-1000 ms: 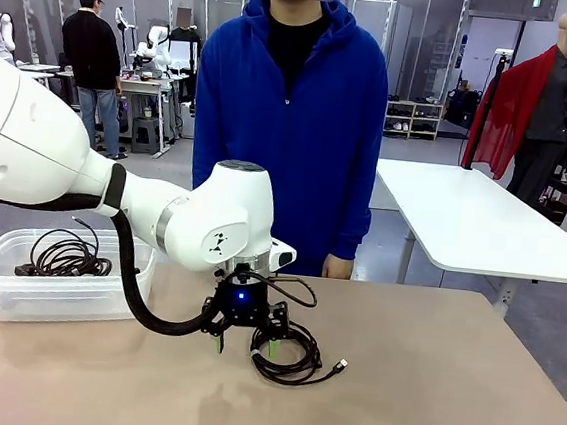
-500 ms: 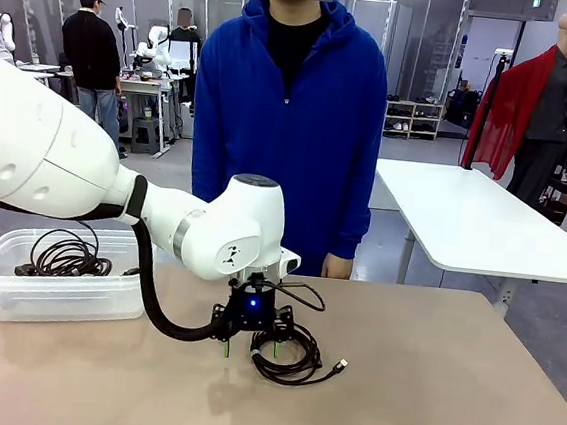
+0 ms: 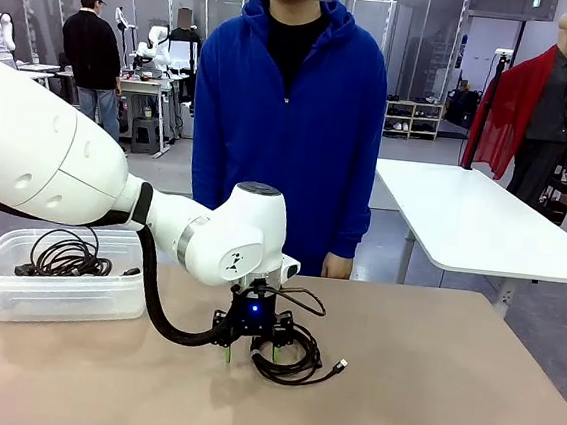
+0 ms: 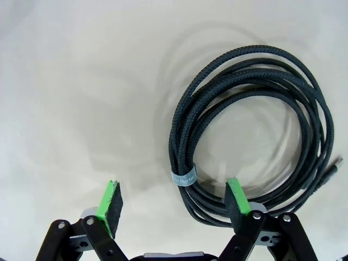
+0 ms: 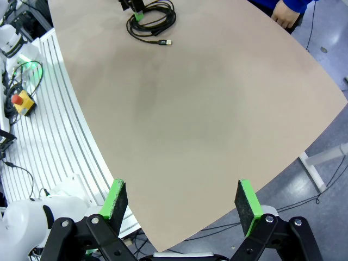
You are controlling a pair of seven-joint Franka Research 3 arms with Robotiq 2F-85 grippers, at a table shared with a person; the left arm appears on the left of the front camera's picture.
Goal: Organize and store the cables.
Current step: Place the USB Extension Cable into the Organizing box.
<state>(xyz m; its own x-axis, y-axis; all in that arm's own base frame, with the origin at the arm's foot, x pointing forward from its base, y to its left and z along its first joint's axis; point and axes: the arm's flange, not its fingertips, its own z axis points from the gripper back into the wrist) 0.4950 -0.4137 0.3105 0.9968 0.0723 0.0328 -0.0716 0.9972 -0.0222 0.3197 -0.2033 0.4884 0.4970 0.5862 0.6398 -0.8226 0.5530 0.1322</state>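
One cable point(image 3: 290, 356), a black braided coil with a small grey band and a plug end, lies on the tan table near its middle. My left gripper point(image 3: 251, 354) is down at the coil's left side. In the left wrist view its jaws point(image 4: 174, 198) stand open, and the banded stretch of the cable point(image 4: 183, 177) lies between the green pads point(image 4: 111, 198). More coiled cables point(image 3: 63, 255) rest in a clear plastic bin point(image 3: 54, 299) at the table's left. My right gripper point(image 5: 180, 200) hangs open and empty, high over the table's edge, and from there the cable point(image 5: 152, 20) looks far off.
A person in a blue hoodie stands at the far side, one hand point(image 3: 336, 268) near the table's edge. The left arm's thick black hose point(image 3: 158, 311) loops down between the bin and the coil. A white table point(image 3: 483, 227) stands behind on the right.
My left gripper has come down onto the table at the coil and shifted slightly right. Its jaws look a little narrower. The coil and the bin have not moved.
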